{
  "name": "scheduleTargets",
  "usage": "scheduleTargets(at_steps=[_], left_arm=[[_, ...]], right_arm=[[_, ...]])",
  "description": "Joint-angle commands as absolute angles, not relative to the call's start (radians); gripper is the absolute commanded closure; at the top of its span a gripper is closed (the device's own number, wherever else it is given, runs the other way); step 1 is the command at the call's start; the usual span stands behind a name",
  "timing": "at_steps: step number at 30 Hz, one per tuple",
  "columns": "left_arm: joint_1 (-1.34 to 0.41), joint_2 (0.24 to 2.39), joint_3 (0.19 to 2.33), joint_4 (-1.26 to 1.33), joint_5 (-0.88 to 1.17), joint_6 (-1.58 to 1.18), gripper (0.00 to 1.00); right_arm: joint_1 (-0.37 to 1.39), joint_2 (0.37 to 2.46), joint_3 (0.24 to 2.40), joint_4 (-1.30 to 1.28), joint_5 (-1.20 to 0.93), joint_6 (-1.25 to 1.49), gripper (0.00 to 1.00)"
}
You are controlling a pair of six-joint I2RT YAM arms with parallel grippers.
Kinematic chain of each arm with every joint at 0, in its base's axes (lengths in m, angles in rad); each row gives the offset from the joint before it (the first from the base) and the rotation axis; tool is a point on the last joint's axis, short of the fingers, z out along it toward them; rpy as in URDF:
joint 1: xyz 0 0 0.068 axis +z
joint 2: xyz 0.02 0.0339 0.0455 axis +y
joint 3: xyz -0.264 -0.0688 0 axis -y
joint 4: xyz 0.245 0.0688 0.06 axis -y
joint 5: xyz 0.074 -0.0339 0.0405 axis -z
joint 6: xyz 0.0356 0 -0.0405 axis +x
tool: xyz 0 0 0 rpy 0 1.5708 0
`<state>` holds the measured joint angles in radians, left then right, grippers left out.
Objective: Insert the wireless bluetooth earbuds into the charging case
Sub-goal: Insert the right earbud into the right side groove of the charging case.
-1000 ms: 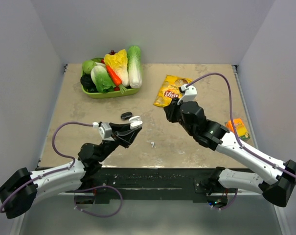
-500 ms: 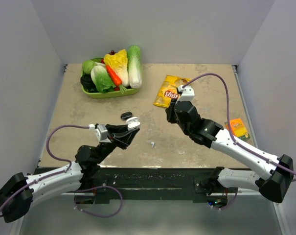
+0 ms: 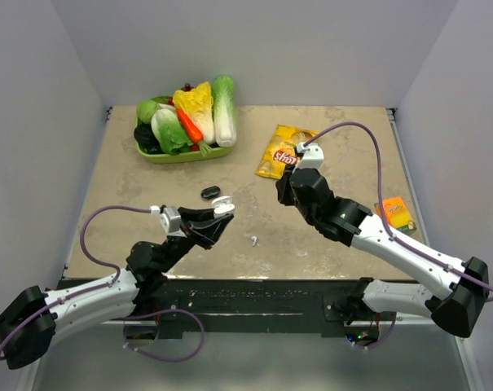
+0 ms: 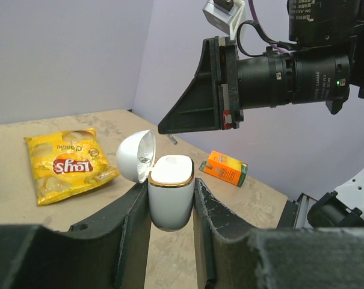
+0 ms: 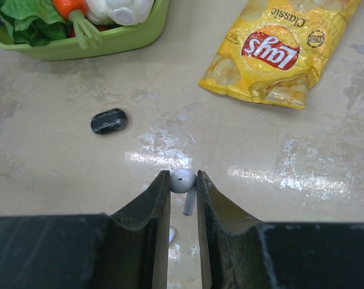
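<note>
Beige table (image 3: 124, 183), pale lilac walls (image 3: 311, 49)

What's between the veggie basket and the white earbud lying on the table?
A small dark oval thing, and the left gripper holding the case; top view.

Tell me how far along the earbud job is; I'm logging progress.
Done: the case is lifted in the left gripper, lid open. In hand: the right gripper pinches one white earbud above the table. Left: seating it, then fetching the second earbud lying on the table.
</note>
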<state>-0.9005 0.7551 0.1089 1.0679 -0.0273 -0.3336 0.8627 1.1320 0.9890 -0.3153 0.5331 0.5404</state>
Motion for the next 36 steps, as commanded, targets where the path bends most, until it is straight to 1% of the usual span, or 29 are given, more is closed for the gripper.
scheduleTargets(at_steps=[1,3,5,6,8,11,14,15,16,18,19,24,36], left_arm=[[-0.91,0.772,0.103,1.13,-0.031,-0.331,1.0],[-0.91,0.799,0.098,1.172,-0.034,-0.31,1.0],[-0.91,0.836,0.086,1.213,-0.031,-0.293,1.0],[-0.91,0.85,0.081,1.262,-0.026,-0.275,1.0],[-0.911,0.888,0.074,1.308,-0.014,-0.256,1.0],[-0.913,0.957,0.066,1.408,0.018,-0.192,1.0],[-0.913,1.073,0.06,1.616,0.072,-0.117,1.0],[-0.913,1.115,0.064,1.743,0.087,-0.077,1.0],[-0.913,1.19,0.078,1.803,0.104,-0.065,1.0],[-0.913,1.251,0.104,1.888,0.126,-0.055,1.0],[-0.913,1.275,0.157,1.878,0.142,-0.052,1.0],[-0.913,1.338,0.262,1.898,0.225,-0.081,1.0],[-0.888,1.256,0.409,1.862,0.356,-0.107,1.0]], right_arm=[[0.862,1.085,0.996,-0.253,0.496,0.529,1.0],[0.862,1.036,0.953,-0.148,0.409,0.49,1.0],[0.862,0.953,0.872,-0.025,0.272,0.427,1.0],[0.862,0.931,0.826,-0.005,0.224,0.405,1.0],[0.864,0.882,0.801,0.049,0.125,0.347,1.0],[0.864,0.829,0.762,0.075,0.071,0.307,1.0],[0.864,0.772,0.735,0.123,0.031,0.284,1.0],[0.865,0.762,0.738,0.13,0.005,0.281,1.0],[0.865,0.755,0.744,0.135,0.003,0.272,1.0],[0.865,0.742,0.771,0.143,-0.037,0.262,1.0],[0.865,0.747,0.788,0.135,-0.044,0.255,1.0],[0.871,0.741,0.854,0.087,-0.063,0.219,1.0],[0.873,0.69,0.908,0.066,-0.072,0.195,1.0]])
